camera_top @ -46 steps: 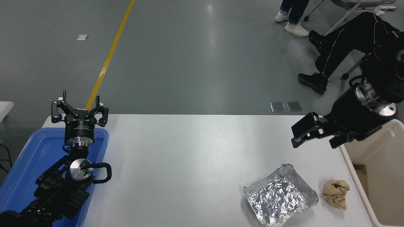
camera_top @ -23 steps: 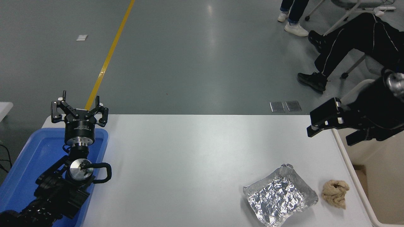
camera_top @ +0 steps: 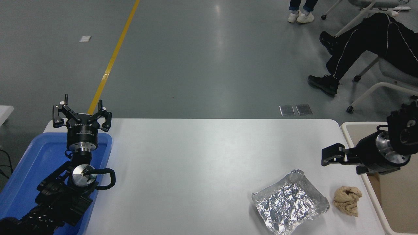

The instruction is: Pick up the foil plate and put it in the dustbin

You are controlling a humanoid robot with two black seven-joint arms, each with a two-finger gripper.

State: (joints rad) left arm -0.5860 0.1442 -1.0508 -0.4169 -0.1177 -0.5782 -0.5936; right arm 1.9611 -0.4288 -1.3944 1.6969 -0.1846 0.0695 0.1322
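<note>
My right pincer point(camera_top: 329, 156) came lower toward the shiny crumpled square foil plate point(camera_top: 290, 206); its opening I cannot tell; grasp not yet begun.

Two black arms, silver at the joints.
Left pincer point(camera_top: 82, 115): black linkage fingers, black tips, round black wrist, silver cap, looped black cable. Right pincer point(camera_top: 338, 156): blocky black, shiny silver collar.
</note>
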